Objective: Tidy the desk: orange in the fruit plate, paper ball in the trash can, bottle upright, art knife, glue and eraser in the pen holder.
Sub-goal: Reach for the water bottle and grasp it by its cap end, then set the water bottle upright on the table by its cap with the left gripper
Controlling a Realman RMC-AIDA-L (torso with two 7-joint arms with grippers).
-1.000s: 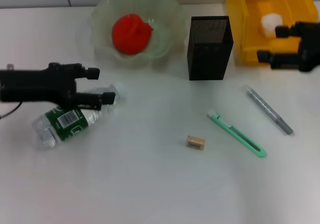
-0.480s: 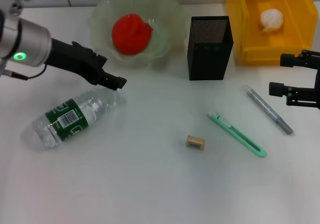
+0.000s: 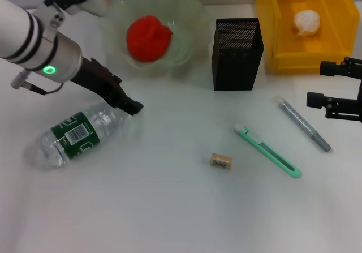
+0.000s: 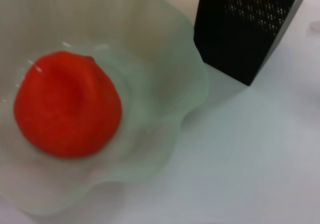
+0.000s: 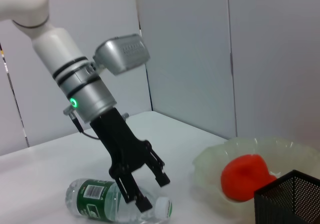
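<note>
The bottle [image 3: 82, 131] lies on its side on the desk [image 3: 169, 208], nearest the camera on the robot's left. Its long axis runs on a slant: the base points toward the near left edge, the cap end toward the fruit plate [image 3: 113, 15]. The left claw [image 3: 129, 103] sits right at that cap end, its arm slanting down from the far left. In the right wrist view its fingers [image 5: 159, 173] are spread apart over the neck and grip nothing. Judging from this, the bottle is the step in hand, and the left arm is far nearer to it than the right. To stand it up, the claw likely must close across the neck, square to the long axis.

Farther back, the orange [image 3: 148, 37] already rests in the fruit plate. The right claw [image 3: 331, 86] hangs open near the desk's right edge, well apart from the bottle.
</note>
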